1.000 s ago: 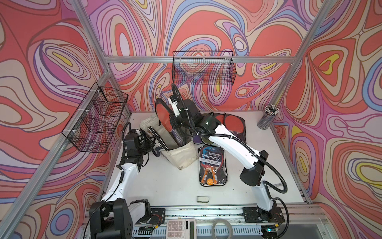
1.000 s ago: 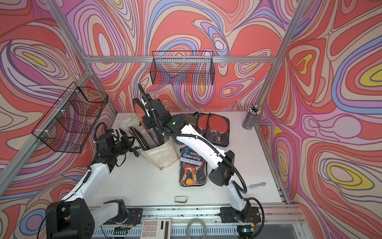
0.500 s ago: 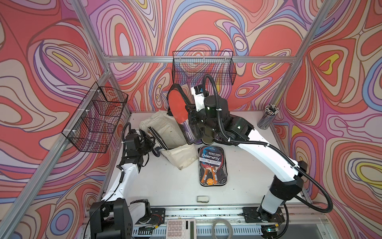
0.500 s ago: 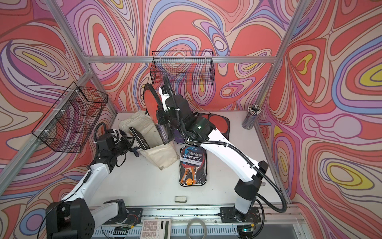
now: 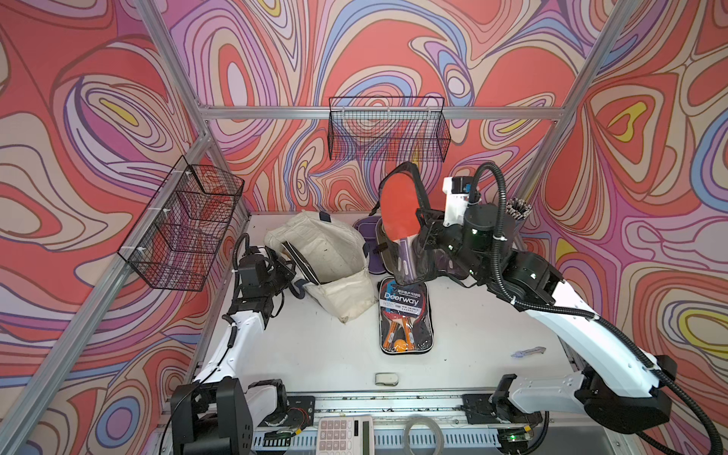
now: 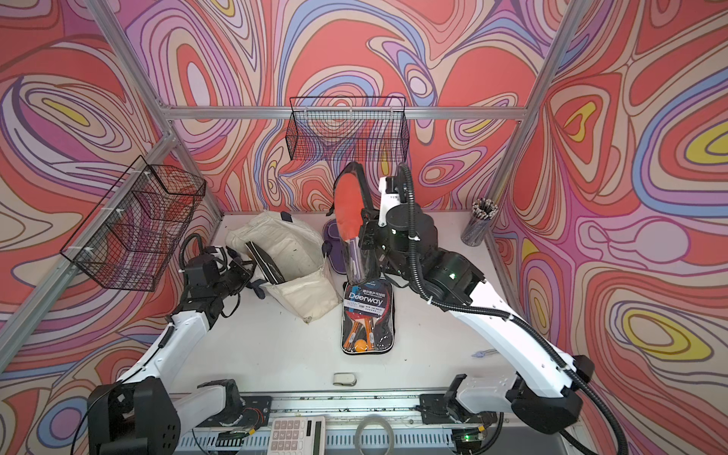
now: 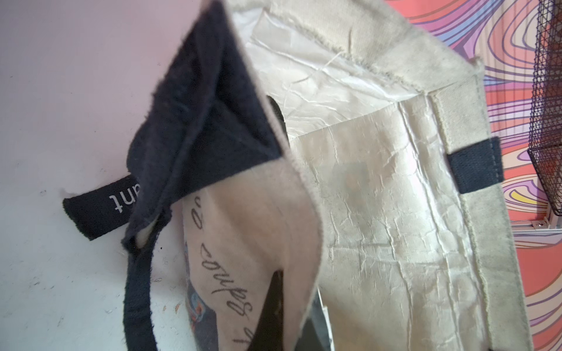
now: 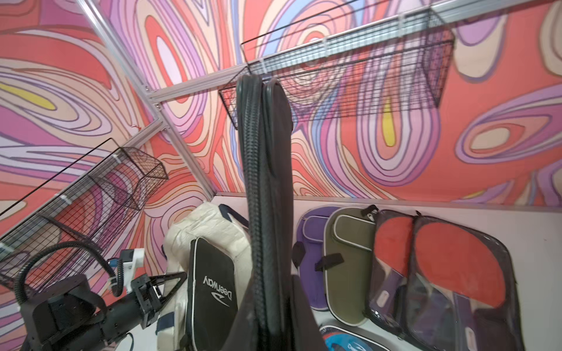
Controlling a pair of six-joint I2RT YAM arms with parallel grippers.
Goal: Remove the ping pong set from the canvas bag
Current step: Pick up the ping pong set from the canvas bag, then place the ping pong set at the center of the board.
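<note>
The cream canvas bag (image 5: 331, 252) (image 6: 291, 252) lies slumped on the white table, mouth open upwards. My left gripper (image 5: 292, 272) (image 6: 246, 271) is shut on the bag's rim beside a navy handle (image 7: 206, 127). A black Deerway case (image 5: 301, 262) (image 8: 213, 291) sticks out of the mouth. My right gripper (image 5: 423, 236) (image 6: 368, 240) is shut on a ping pong set (image 5: 400, 214) (image 6: 348, 212), a clear zip case with a red paddle. It hangs upright in the air to the right of the bag, seen edge-on in the right wrist view (image 8: 264, 182).
Another Deerway set (image 5: 403, 315) lies flat on the table below the held one. Purple (image 8: 310, 237), olive (image 8: 349, 261) and clear red-paddle cases (image 8: 450, 267) lie at the back. A pencil cup (image 5: 518, 208) stands back right. Wire baskets (image 5: 388, 130) (image 5: 185, 224) hang on the walls.
My right arm has lifted the red-paddle set up out of the bag and carried it to the right, clear of the bag. The left gripper has stayed on the rim.
</note>
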